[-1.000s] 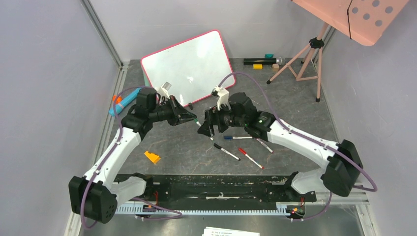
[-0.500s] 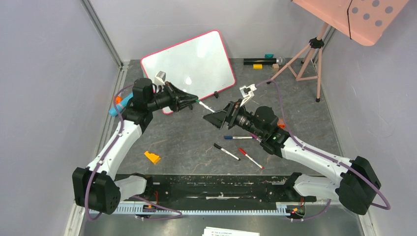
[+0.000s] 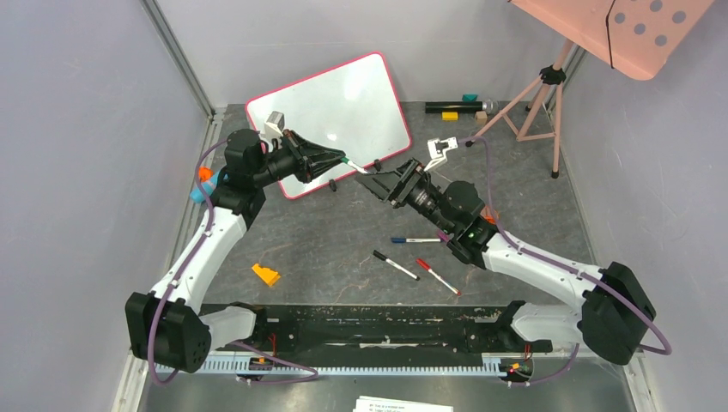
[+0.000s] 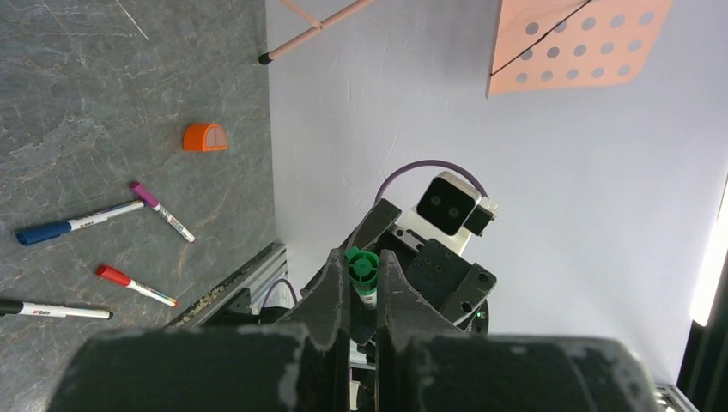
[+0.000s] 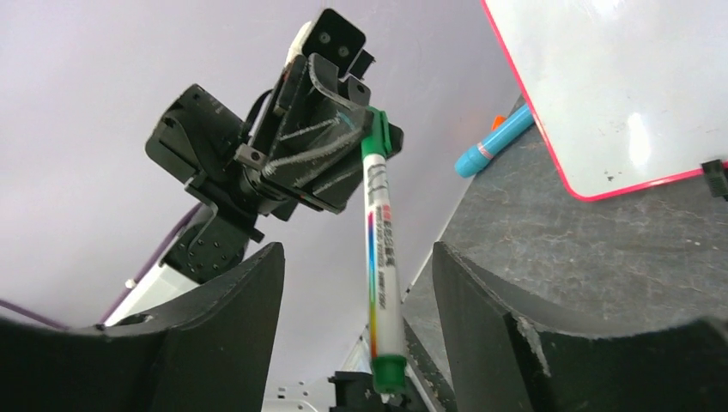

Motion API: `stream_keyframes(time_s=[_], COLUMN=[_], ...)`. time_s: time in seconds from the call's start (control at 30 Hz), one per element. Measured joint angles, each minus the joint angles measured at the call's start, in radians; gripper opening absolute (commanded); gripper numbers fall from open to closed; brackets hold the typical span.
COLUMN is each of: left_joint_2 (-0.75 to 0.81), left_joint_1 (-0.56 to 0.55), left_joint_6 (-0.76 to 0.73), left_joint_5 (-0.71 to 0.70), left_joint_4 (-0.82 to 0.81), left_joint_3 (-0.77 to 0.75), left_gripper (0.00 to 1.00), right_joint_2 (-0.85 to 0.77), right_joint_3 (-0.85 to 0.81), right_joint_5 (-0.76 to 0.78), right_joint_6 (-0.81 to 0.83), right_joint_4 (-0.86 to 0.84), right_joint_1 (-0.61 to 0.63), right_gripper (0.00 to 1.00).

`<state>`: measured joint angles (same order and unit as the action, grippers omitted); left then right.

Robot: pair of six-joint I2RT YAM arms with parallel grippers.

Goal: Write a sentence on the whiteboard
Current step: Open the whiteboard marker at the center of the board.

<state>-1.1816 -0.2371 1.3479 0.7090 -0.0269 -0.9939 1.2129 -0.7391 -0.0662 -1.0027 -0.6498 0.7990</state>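
Looking from above, the left gripper [image 3: 341, 161] pinches one end of the green marker [image 3: 360, 169], whose long axis points right into the right gripper [image 3: 384, 179]. The whiteboard [image 3: 330, 94] lies just beyond, on the far side, and looks blank. Left wrist: fingers [image 4: 330, 292] pressed on the marker's green end. Right wrist: fingers [image 5: 232, 326] spread, flanking the barrel [image 5: 380, 257] without touching it, with room either side.

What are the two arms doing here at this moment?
The left gripper is shut on one end of a green marker and holds it out in the air. The right gripper has its jaws open on either side of the marker's barrel, not gripping it. The whiteboard at the back shows no writing yet.
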Motion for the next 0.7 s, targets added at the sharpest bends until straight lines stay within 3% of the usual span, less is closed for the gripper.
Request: stream_keyframes(time_s=[0.1, 0.43, 0.53, 0.67, 0.7], left_joint_2=[0.000, 0.006, 0.006, 0.008, 0.010], left_joint_1=[0.000, 0.000, 0.000, 0.000, 0.000], left_joint_6=[0.001, 0.001, 0.000, -0.003, -0.004], left_joint_5=[0.000, 0.002, 0.002, 0.002, 0.002], left_joint_4=[-0.003, -0.003, 0.003, 0.018, 0.022], left_joint_3=[0.000, 0.003, 0.003, 0.003, 0.003], left_gripper=[0.02, 0.02, 0.02, 0.02, 0.02], right_joint_2=[0.024, 0.056, 0.063, 0.063, 0.063], right_joint_3=[-0.042, -0.097, -0.097, -0.097, -0.097], right_joint_5=[-0.001, -0.014, -0.019, -0.019, -0.019], right_joint_6=[-0.009, -0.069, -0.086, -0.098, -0.101], right_joint_4=[0.019, 0.072, 0.083, 0.089, 0.090], right_joint_1=[0.000, -0.001, -0.001, -0.001, -0.001], right_gripper=[0.63, 0.45, 0.48, 0.64, 0.65])
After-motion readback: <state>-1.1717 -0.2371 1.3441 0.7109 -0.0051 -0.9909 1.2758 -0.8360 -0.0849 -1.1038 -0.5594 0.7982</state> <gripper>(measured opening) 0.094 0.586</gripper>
